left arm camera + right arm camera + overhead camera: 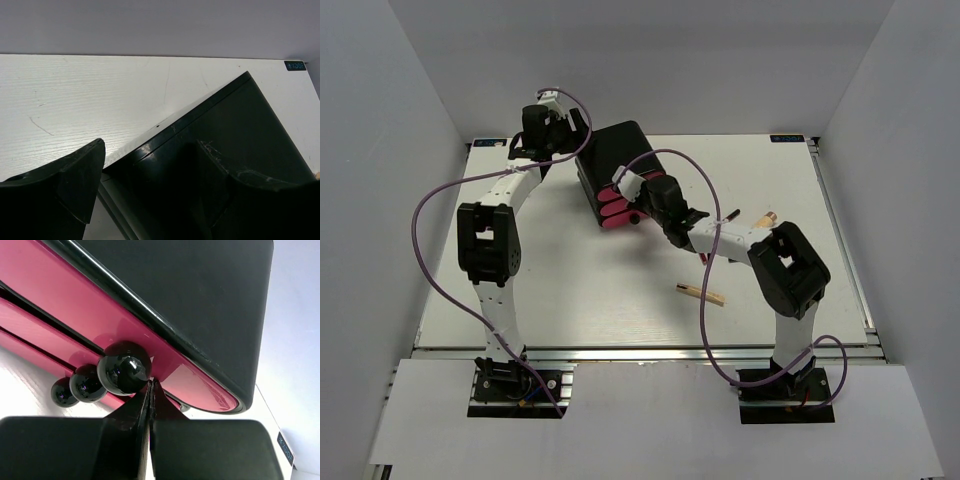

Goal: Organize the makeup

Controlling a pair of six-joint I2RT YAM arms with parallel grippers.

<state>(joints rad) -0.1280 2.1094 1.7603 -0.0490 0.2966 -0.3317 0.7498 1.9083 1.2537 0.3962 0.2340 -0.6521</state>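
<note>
The black box (613, 150) with pink drawers (616, 212) stands at the back middle of the table. My left gripper (563, 150) is at its back left corner. In the left wrist view the box (225, 130) fills the gap between the wide-set fingers (75, 185), which rest against it. My right gripper (151, 384) is shut and empty, its tips against the top pink drawer (75, 300) beside its black knob (125, 368). Of the makeup, a gold-beige stick (701, 293) lies in front of the right arm. A dark-red stick (703, 259) and a peach piece (767, 216) peek out beside that arm.
Two more black knobs (88, 383) sit on the lower drawers. The white table (570, 290) is walled in by grey panels on the left, back and right. Purple cables loop over both arms.
</note>
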